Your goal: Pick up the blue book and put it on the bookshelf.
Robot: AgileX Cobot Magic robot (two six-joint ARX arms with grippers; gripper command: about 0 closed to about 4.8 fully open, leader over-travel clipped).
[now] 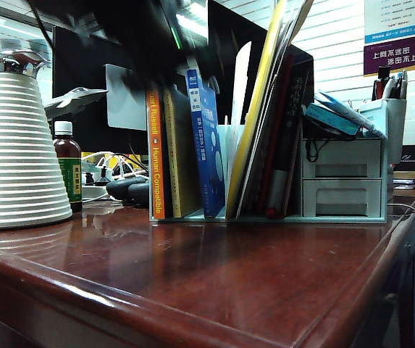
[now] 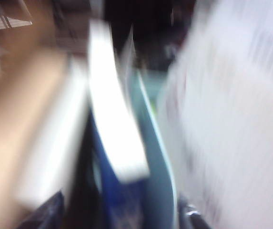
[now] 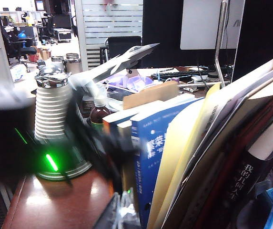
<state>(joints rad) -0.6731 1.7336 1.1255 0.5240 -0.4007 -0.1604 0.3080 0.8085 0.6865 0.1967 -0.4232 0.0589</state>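
Note:
The blue book (image 1: 206, 145) stands upright in the pale bookshelf (image 1: 230, 148), between a yellow-tan book and a white divider. My left arm (image 1: 149, 36) is a dark blur just above the books. In the left wrist view, also blurred, the left gripper (image 2: 122, 214) is open. Its dark fingertips (image 2: 50, 210) stand well apart on either side of the blue book (image 2: 112, 191) and a teal divider (image 2: 157, 157), not pressing on them. The right gripper (image 3: 126, 212) is held high above the table, its fingers together with nothing between them.
An orange-spined book (image 1: 156, 152) and the yellow-tan book (image 1: 180, 152) fill the rack's left end, and leaning folders (image 1: 265, 109) its right. A grey drawer organizer (image 1: 341, 177) stands further right. A white ribbed flask (image 1: 15, 145) and a brown bottle (image 1: 67, 170) stand at the left.

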